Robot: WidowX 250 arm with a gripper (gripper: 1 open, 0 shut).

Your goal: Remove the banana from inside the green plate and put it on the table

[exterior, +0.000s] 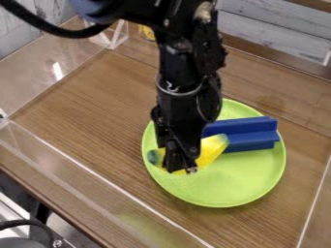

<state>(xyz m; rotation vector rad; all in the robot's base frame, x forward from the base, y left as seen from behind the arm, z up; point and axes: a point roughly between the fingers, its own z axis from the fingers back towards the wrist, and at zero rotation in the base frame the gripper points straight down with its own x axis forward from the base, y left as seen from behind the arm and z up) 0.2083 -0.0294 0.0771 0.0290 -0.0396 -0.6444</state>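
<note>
Currently clamped on banana (pixel 211 149) with end effector (pixel 185 161), over left part of green plate (pixel 246 186), blue block (pixel 250 134) alongside. Looks gripped; transfer off plate and release on tabletop (pixel 77 111) left to do.

A black robot arm (pixel 188 68) reaches over a wood-grain worktop (pixel 91 107) bordered by clear walls (pixel 97 189), in what looks like a robotics lab. A black cable (pixel 45 27) loops at far left.
</note>
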